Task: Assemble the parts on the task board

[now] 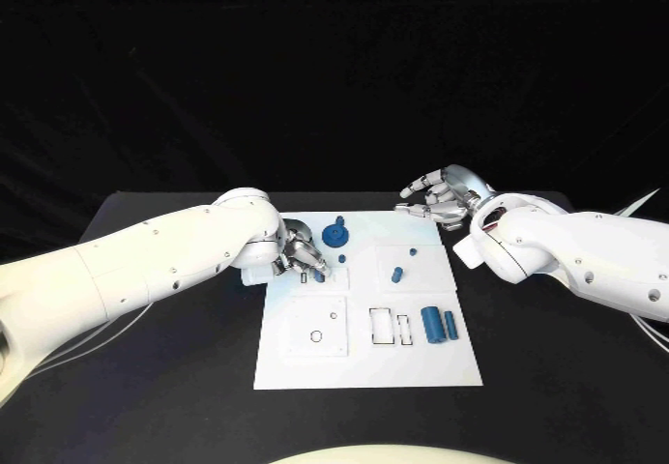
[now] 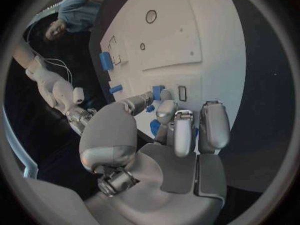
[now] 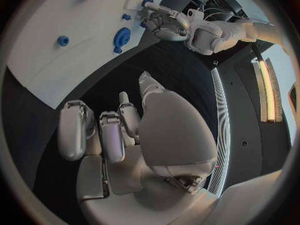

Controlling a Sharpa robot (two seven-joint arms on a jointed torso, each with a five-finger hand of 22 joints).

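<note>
Your left hand [image 1: 302, 255] sits low over the far-left part of the white rectangular task board [image 1: 365, 372] on the black surface [image 1: 558, 387]; its fingers [image 2: 185, 132] curl down around a small blue part [image 2: 155, 127]; the part looks pinched between thumb and fingers, but the contact is partly hidden, so you can't confirm the grip; a second small blue piece [image 2: 157, 92] lies on the board just past the fingertips.

Your right hand [image 1: 444, 200] hovers above the surface just beyond the board's far-right corner; fingers loosely curled and apart, nothing in them, clear of the board.

On the board: a blue gear-shaped part [image 1: 334, 233] near the far edge, just beside your left hand; a small blue oblong piece [image 1: 397, 275] near the middle; a tiny blue peg [image 1: 413, 254] just beyond it; two blue cylinders [image 1: 439, 324] lying side by side, touching or nearly so, at the right side; outlined rectangular slots [image 1: 381, 326] just left of the cylinders.
</note>
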